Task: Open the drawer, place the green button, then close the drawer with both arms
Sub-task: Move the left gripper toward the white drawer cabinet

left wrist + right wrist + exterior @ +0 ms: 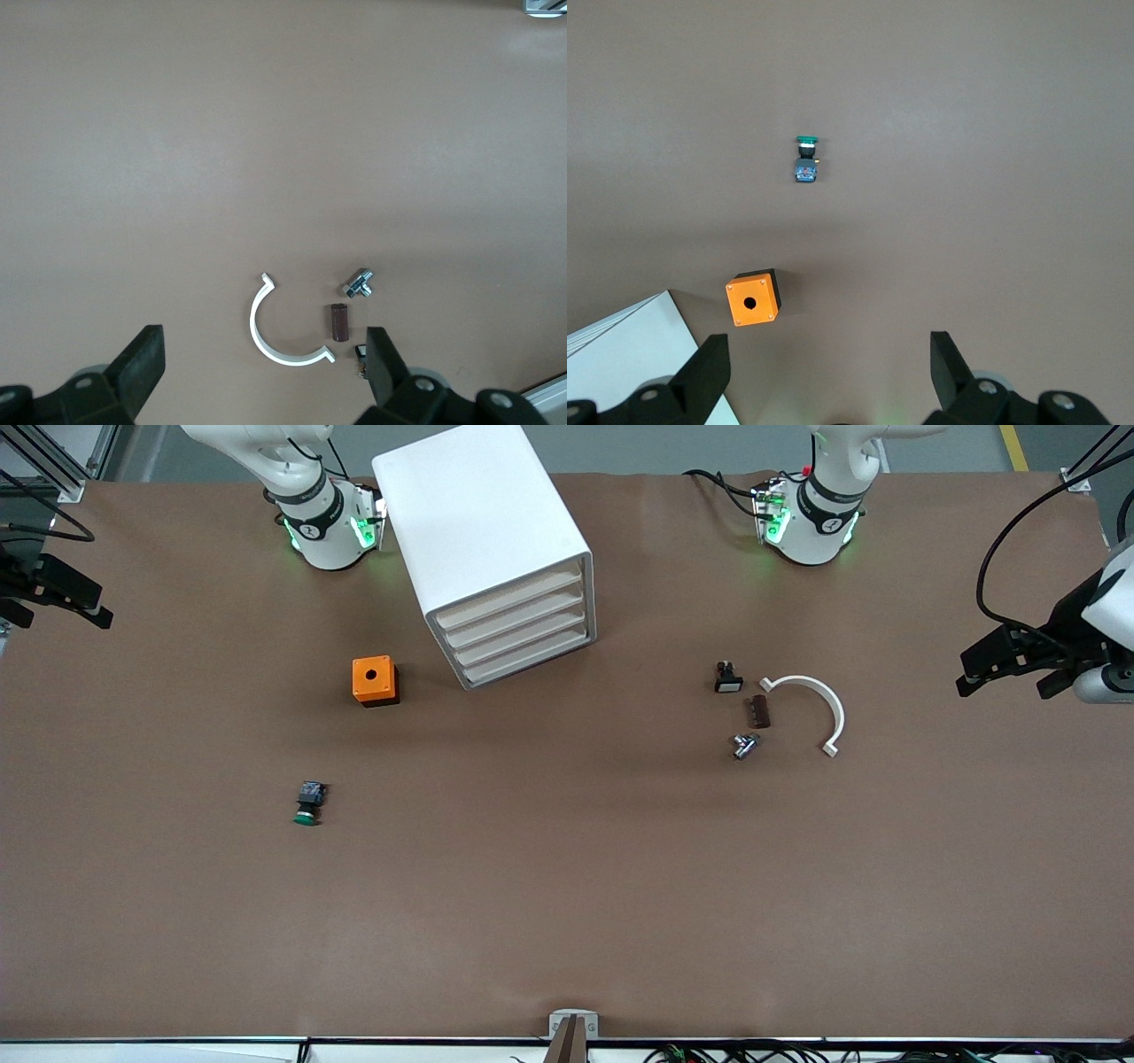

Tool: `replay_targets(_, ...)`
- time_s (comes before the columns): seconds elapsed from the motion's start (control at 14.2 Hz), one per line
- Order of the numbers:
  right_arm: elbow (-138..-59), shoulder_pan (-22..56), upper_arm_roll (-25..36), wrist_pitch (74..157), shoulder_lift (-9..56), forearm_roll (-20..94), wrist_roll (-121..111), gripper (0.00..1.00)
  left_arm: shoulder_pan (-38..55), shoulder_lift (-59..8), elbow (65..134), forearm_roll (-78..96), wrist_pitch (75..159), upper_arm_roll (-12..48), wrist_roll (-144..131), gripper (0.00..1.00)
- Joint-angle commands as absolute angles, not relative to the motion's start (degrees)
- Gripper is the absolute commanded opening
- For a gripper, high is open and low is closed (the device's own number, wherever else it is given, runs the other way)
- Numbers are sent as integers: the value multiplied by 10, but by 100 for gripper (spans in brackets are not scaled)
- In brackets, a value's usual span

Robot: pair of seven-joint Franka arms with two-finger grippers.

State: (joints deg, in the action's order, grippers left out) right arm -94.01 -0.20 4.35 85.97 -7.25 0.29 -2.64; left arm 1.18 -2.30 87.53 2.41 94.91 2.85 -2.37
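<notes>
Since all four drawers of the white cabinet (492, 549) are pushed in flush, nothing of the task has begun: the drawer (524, 656) wanted is still shut, and the green-capped button (308, 803) lies on its side on the brown counter (567, 903), nearer the front camera than the orange box (375, 681) and toward the right arm's end. Both arms wait high at the counter's ends. The left tool (1010, 664) hangs released, fingers spread wide, over the edge at its own end, empty; the right tool (62, 598) is likewise spread and empty at the other end.

Risks, as I judge them: the trays are alike and closely stacked, so a finger could hook the wrong lip; the cabinet looks light and sits askew, so a one-armed pull may drag the whole box rather than slide a tray (hence two arms). The button is tiny with a round cap and may roll or squirt from a pinch. A black button with a white face (727, 678) lies near the left arm's end and could be mistaken for it.

Surfaces: the counter is matte; the cabinet is smooth white with rounded corners. Beside that black button lie a white curved half-ring clip (819, 708), a small brown block (759, 711) and a shiny metal fitting (744, 745).
</notes>
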Motion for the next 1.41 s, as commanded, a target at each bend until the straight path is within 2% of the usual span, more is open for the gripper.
replay_targets(0.0, -958, -11, 37, 864, -90, -3, -29, 100, 10, -23, 873, 8, 944, 33, -29, 100)
replay_targets(0.57, -960, -10, 35, 862, -92, 3, -27, 100, -6, -38, 878, 10, 919, 30, -20, 100)
replay_targets(1.34, -958, -5, 35, 865, -92, 3, -28, 100, 16, -192, 877, 12, 918, 35, -44, 100)
